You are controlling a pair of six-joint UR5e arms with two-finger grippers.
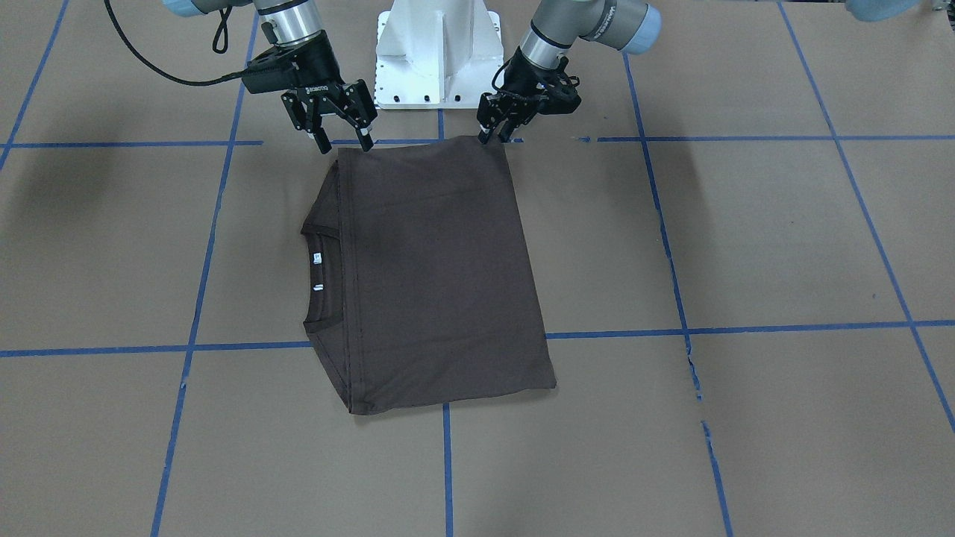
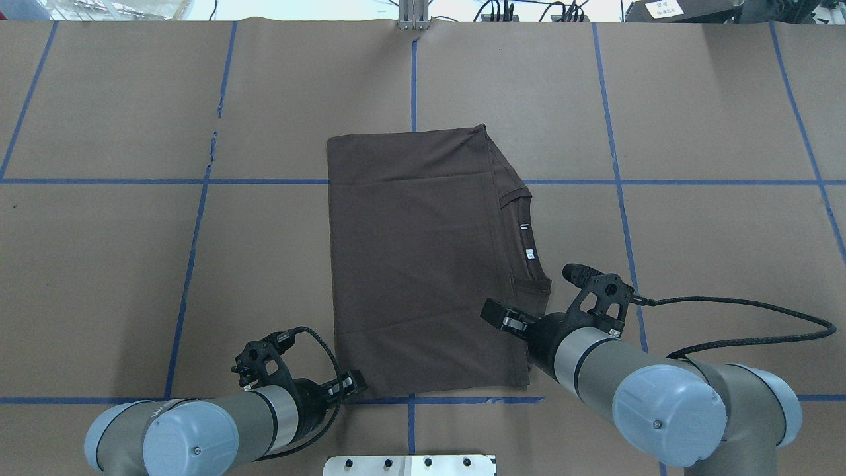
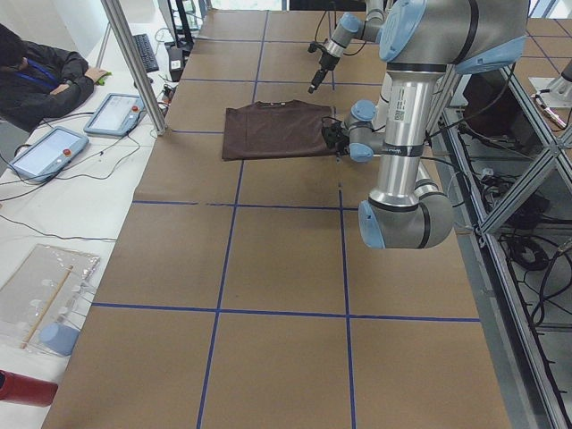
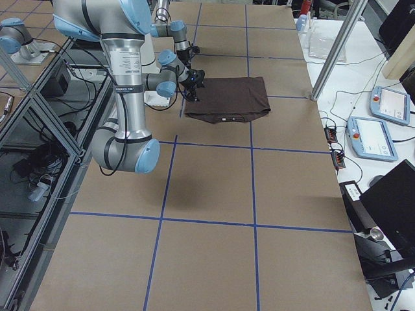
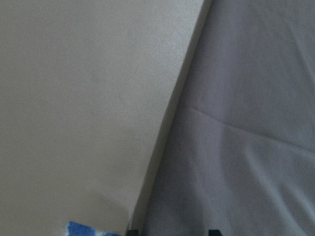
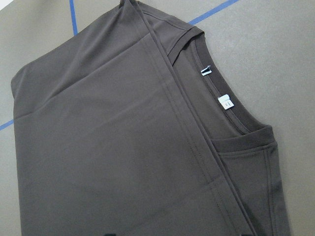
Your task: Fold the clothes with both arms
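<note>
Shirt: dark brown short-sleeved T-shirt [image 2: 423,264], folded into a rectangle at the centre of the brown paper-covered table [image 2: 714,264]; from overhead, its ribbed collar [image 2: 525,231] lies at 3 o'clock.
Left gripper: black two-finger left gripper [image 1: 494,137] at the shirt's 7 o'clock corner, fingers narrowly parted, straddling the edge.
Right gripper: black two-finger right gripper [image 1: 343,143] over the 5 o'clock corner, fingers spread wide, holding nothing.
Handling: probably light, limp and layered, so pinch all layers at both near corners.

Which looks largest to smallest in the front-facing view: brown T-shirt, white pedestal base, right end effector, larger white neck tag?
1. brown T-shirt.
2. white pedestal base, cropped by the top edge, and right end effector: too alike to rank.
3. larger white neck tag.
</note>
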